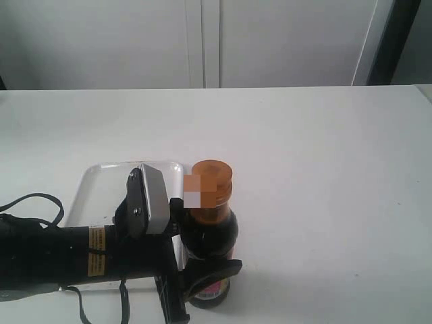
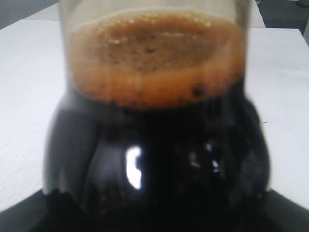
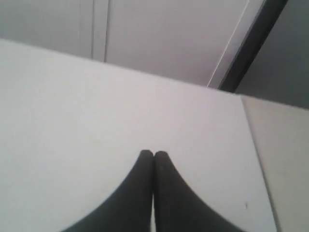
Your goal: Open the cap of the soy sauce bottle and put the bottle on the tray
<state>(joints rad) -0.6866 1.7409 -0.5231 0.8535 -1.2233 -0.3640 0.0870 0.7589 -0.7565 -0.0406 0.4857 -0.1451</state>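
The soy sauce bottle stands upright near the table's front edge, dark liquid up to its shoulders. Its orange cap sits down on the neck. My left gripper reaches in from the left and is shut on the bottle's body, one finger behind it and one in front. In the left wrist view the bottle fills the frame, with foam at the liquid's top. The white tray lies just left of the bottle, partly hidden by my left arm. My right gripper is shut on nothing, above bare table, outside the exterior view.
The white table stretches to the right of the bottle and behind it. A pale cabinet wall rises behind the table's far edge. Black cables trail from my left arm at the front left.
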